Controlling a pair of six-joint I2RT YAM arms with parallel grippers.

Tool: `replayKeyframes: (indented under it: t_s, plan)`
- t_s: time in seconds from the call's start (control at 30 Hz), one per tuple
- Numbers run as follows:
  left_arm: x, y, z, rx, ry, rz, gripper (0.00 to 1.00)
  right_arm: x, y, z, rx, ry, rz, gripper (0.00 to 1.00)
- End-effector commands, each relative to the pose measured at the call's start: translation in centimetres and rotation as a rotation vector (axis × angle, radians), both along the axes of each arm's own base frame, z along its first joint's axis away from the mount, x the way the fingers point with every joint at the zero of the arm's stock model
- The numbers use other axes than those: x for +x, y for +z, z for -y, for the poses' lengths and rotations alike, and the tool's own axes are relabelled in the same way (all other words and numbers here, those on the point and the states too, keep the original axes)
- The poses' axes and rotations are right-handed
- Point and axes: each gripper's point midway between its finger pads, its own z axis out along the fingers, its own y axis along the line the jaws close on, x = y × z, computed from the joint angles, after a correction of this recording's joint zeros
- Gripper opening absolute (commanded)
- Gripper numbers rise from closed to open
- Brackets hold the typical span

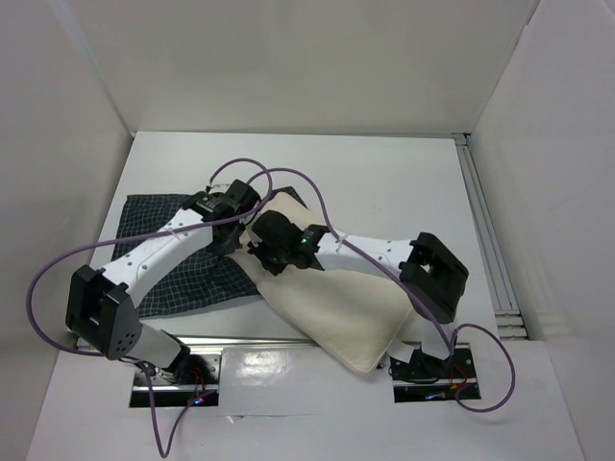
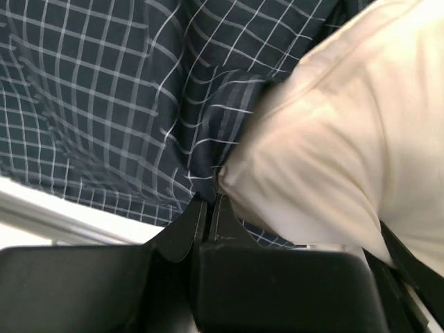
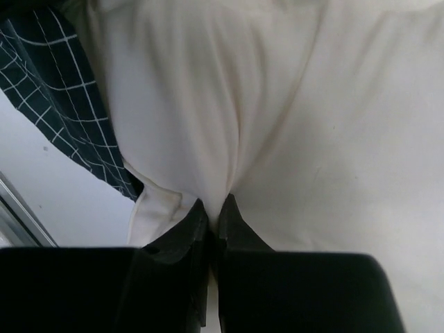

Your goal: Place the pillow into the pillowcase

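The cream pillow [image 1: 336,307] lies slanted across the table's middle, its far end against the dark checked pillowcase [image 1: 197,283] spread at the left. My left gripper [image 2: 210,201] is shut on a dark fold of the pillowcase [image 2: 104,104], right beside the pillow's corner [image 2: 347,125]. In the top view this gripper [image 1: 245,226] sits where cloth and pillow meet. My right gripper [image 3: 215,205] is shut on a pinched ridge of the pillow [image 3: 312,104], with a strip of pillowcase [image 3: 55,90] at its left. From above, the right gripper [image 1: 261,245] rests on the pillow's far end.
White walls box in the table on three sides. A metal rail [image 1: 485,240] runs along the right edge. Purple cables [image 1: 58,259] loop over the left arm and above the pillow. Both arm bases stand on steel plates [image 1: 240,370] at the near edge.
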Motion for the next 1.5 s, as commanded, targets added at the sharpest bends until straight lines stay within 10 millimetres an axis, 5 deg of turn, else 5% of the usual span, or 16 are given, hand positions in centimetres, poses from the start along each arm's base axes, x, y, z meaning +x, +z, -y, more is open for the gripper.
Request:
replayKeyframes:
  t_s: [0.0,0.1,0.3,0.53,0.67,0.77,0.83,0.87,0.9,0.97,1.07,1.1,1.13,1.27,1.43,1.47]
  plan:
    - [2.9,2.3,1.8,-0.076,0.024,0.126,0.00,-4.1,-1.9,-2.9,0.023,0.122,-0.040,0.00]
    - [2.8,1.9,1.4,-0.073,0.041,0.118,0.00,-4.2,-1.5,-3.5,0.033,0.107,-0.046,0.00]
    - [2.3,0.6,1.7,-0.081,0.050,0.077,0.00,-4.9,5.8,-5.6,0.277,0.169,0.011,0.00]
    - [1.2,2.8,6.2,-0.220,-0.107,0.133,0.00,-1.2,11.5,-8.9,0.449,0.034,0.128,0.00]
    - [0.6,3.3,6.5,-0.218,-0.133,0.132,0.00,1.6,12.3,-9.9,0.500,-0.123,0.167,0.00]
    - [0.2,3.5,7.1,-0.239,-0.153,0.127,0.00,4.8,11.5,-8.6,0.554,-0.278,0.162,0.00]
    - [-0.1,3.2,6.8,-0.235,-0.153,0.121,0.00,4.5,13.5,-9.1,0.717,-0.212,0.093,0.00]
    - [-0.1,2.9,6.9,-0.236,-0.153,0.123,0.00,5.1,11.2,-7.9,0.715,-0.213,0.040,0.00]
    - [-0.1,2.9,7.0,-0.238,-0.166,0.117,0.00,4.9,12.6,-7.9,0.799,-0.184,0.039,0.00]
    - [-0.3,3.2,6.7,-0.233,-0.148,0.115,0.00,5.4,10.1,-6.7,0.794,-0.268,0.002,0.00]
    - [-0.2,3.2,6.4,-0.229,-0.122,0.135,0.00,4.3,10.5,-6.4,0.848,-0.182,-0.018,0.00]
    - [0.0,3.3,6.6,-0.240,-0.114,0.145,0.00,3.3,8.8,-5.5,0.840,-0.156,-0.056,0.00]
    - [0.5,3.4,6.2,-0.244,-0.097,0.155,0.00,2.4,9.9,-5.7,0.912,-0.085,-0.040,0.00]
    - [0.9,1.7,5.4,-0.212,-0.055,0.107,0.00,-4.9,9.8,-5.5,1.000,0.283,-0.160,0.00]
    - [0.5,0.6,4.3,-0.180,-0.019,0.073,0.00,-6.0,8.1,-6.7,0.941,0.374,-0.208,0.02]
    - [0.6,0.6,4.0,-0.180,-0.010,0.074,0.21,-5.9,6.9,-6.8,0.899,0.351,-0.249,0.07]
